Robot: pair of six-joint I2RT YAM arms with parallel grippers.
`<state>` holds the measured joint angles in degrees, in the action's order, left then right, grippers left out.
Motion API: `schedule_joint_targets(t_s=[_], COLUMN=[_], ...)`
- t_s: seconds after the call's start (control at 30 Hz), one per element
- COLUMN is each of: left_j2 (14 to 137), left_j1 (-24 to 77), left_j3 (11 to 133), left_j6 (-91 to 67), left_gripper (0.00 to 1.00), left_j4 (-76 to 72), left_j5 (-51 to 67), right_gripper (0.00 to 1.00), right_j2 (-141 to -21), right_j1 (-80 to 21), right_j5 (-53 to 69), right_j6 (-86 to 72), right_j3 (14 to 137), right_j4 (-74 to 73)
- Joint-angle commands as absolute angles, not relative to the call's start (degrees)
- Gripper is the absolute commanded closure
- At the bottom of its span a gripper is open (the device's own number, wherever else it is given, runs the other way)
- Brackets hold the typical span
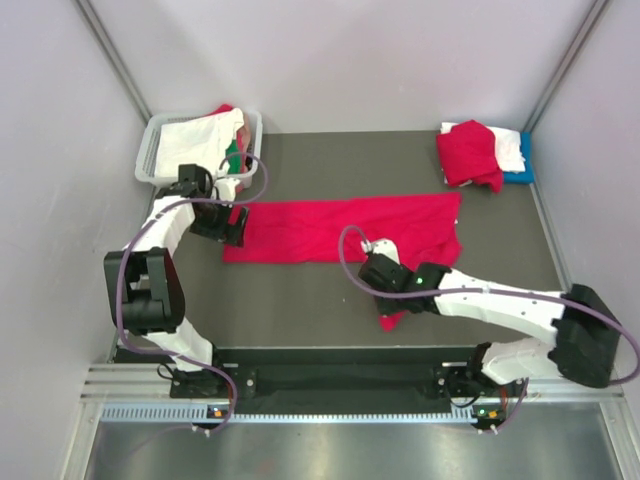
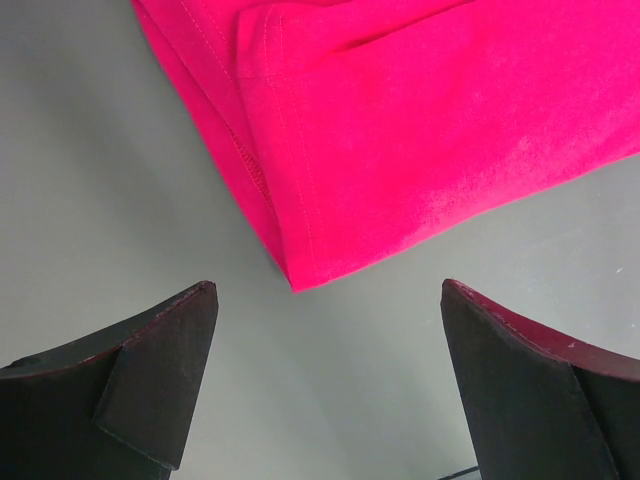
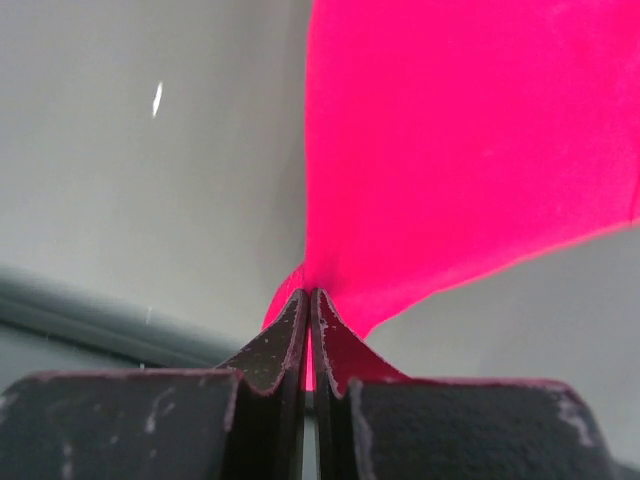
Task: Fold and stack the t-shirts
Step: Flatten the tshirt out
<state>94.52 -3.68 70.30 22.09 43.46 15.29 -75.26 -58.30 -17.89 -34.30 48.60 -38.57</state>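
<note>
1 red t-shirt [image 1: 330, 228] lies in a long band across the middle of the table [image 1: 300, 300], with its right end bunched. The right claw [image 3: 308, 325] is pressed together, pinching a fold of that shirt's cloth on the side toward the near edge. The left claw [image 2: 325, 290] is spread wide around the shirt's left near corner. A stack of folded shirts [image 1: 470, 152] sits at the far right corner, red over white and blue. A tub [image 1: 150, 165] at the far left corner holds more cloth.

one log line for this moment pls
stage: folding red t-shirt | right fingers: shut on shirt edge | left fingers: open at shirt's left corner | shirt pile: far right
</note>
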Motion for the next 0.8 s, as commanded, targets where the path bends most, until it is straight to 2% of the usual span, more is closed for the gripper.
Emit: schedule_joint_targets(t_s=[0.0, 0.3, 0.37, 0.47, 0.53, 0.63, 0.7, 0.77], left_j2=[93.3, 93.3, 92.9, 92.3, 91.8, 91.7, 91.8, 92.1], left_j1=[-3.0, -1.2, -0.9, -0.6, -0.5, -0.5, -0.5, -0.4], left_j3=[72.4, 75.5, 75.8, 75.9, 76.0, 76.3, 76.6, 77.0], left_j6=[20.7, 19.7, 19.8, 19.9, 19.9, 19.8, 19.5, 19.5], left_gripper=[0.03, 0.02, 0.02, 0.02, 0.02, 0.02, 0.02, 0.02], left_j4=[41.8, 42.8, 43.2, 43.4, 43.5, 43.5, 43.4, 43.6], left_j5=[15.2, 14.9, 14.7, 14.4, 14.3, 13.9, 13.7, 13.5], right_gripper=[1.0, 0.98, 0.96, 0.86, 0.89, 0.85, 0.91, 0.91], right_j2=[-67.3, -59.9, -60.4, -60.5, -60.8, -60.9, -60.6, -60.4], right_j1=[-62.9, -65.5, -65.5, -65.7, -65.7, -65.7, -66.1, -66.8], right_j5=[-15.2, -13.0, -12.9, -13.0, -14.8, -16.3, -16.6, -16.3], right_j6=[-42.0, -46.0, -45.4, -44.8, -44.8, -45.2, -46.0, -47.4], right_j3=[45.2, 40.8, 40.2, 41.0, 42.8, 47.5, 49.8, 50.9], right_j4=[-49.8, -59.5, -60.5, -61.3, -62.7, -63.4, -63.3, -63.5])
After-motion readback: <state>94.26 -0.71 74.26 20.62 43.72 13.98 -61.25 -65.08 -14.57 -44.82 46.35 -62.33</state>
